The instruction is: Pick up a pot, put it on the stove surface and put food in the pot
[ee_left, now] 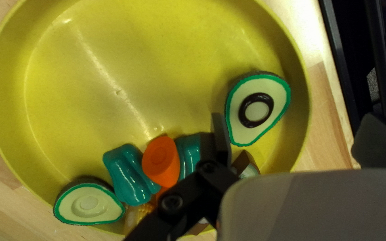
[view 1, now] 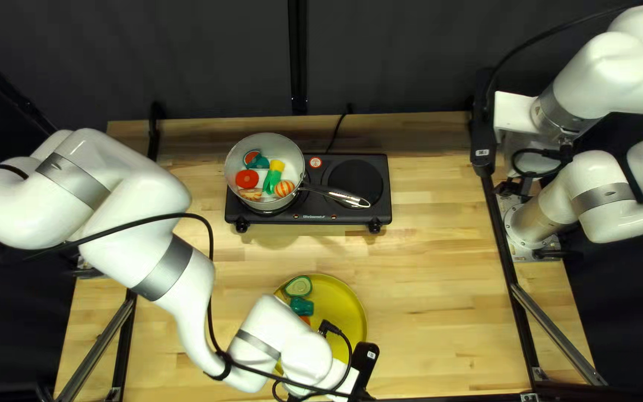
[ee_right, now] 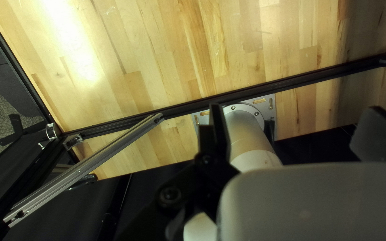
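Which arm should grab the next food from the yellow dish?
Left, I'd say: its open tool hangs over the yellow dish, near an avocado half. The right tool points toward its own base, with no food in view.

Tabletop point(view 1: 440, 275) is smooth wood. Yellow plate point(ee_left: 112, 53) looks like glossy plastic, as do teal peppers point(ee_left: 130, 178). Pot handle point(view 1: 347, 197) shows shiny metal; curtain point(view 1: 187, 59) reads as matt cloth.

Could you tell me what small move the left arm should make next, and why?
I would probably shift the left gripper slightly to center the dark-ringed avocado half in the yellow bowl: its fingers are open, and that piece appears nearer one. The pot is already on the stove.
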### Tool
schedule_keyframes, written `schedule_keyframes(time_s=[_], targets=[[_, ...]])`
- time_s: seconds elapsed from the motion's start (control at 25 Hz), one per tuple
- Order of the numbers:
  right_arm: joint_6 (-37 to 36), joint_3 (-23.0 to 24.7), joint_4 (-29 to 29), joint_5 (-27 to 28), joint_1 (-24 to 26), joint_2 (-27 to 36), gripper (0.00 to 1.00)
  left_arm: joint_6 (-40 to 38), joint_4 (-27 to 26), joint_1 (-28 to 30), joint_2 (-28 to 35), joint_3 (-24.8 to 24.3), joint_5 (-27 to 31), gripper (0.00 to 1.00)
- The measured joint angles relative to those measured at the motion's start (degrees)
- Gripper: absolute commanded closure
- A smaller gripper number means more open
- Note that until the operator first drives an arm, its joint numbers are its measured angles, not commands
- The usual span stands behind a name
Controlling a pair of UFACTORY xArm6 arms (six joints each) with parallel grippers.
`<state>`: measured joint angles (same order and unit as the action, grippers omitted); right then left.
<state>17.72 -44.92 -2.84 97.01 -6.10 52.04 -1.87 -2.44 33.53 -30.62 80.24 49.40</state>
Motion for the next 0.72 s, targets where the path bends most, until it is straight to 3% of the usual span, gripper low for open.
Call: schedule_keyframes(time_s=[0.72], targets=[[0.0, 0.0, 0.0, 0.0, 0.0, 0.0, 0.0, -0.87, 8.84, 1.04, -4.41, 4.59, 3.64, 0.0]])
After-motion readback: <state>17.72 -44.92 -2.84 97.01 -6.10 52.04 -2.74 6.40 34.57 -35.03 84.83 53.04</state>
